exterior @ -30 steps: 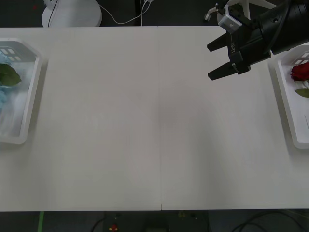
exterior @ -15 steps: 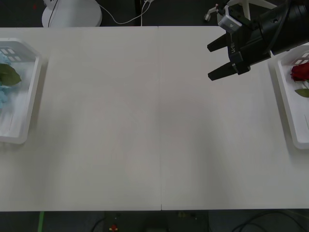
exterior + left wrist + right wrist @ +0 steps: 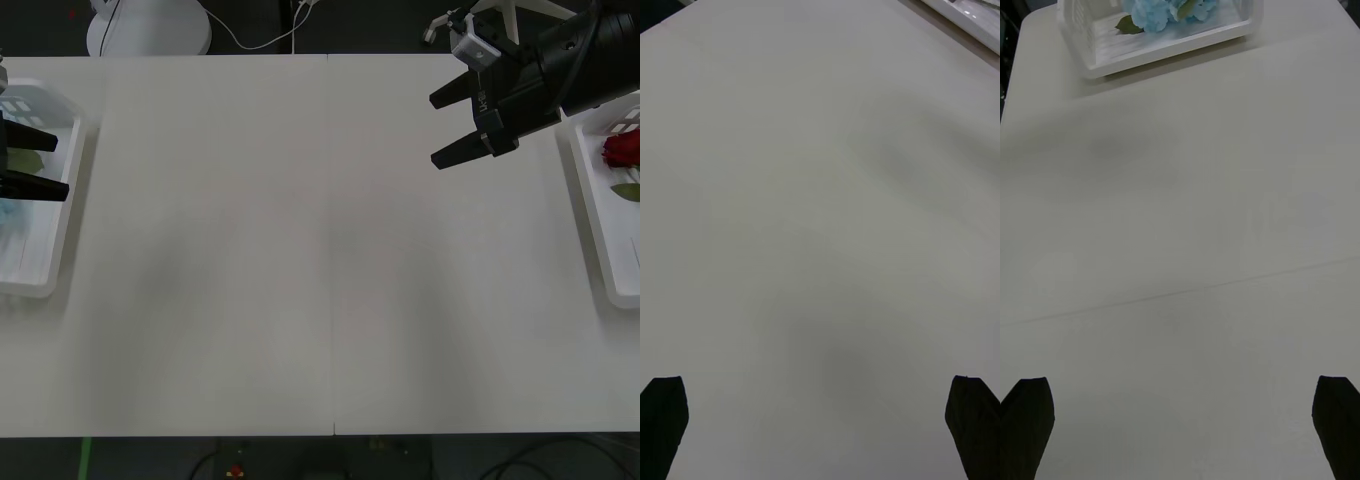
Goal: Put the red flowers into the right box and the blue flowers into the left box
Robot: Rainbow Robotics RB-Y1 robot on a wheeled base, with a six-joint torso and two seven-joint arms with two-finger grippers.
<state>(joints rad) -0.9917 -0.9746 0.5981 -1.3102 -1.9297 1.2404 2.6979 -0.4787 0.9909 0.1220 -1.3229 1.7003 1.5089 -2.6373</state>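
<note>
The left box is a white tray at the table's far left edge. Pale blue flowers with green leaves lie in the left box. My left gripper hovers over this tray, black fingers open and pointing toward the table's middle, holding nothing. The right box sits at the far right edge with a red flower in it. My right gripper hangs open just left of that tray, above bare table, nothing between its fingers. A corner of the right box appears in the left wrist view.
The white table has a thin seam down its middle. Beyond its far edge stand a white round base and a cable on a dark floor.
My left gripper's fingers have come into sight at the left edge over the left box. The right gripper has stayed in place.
</note>
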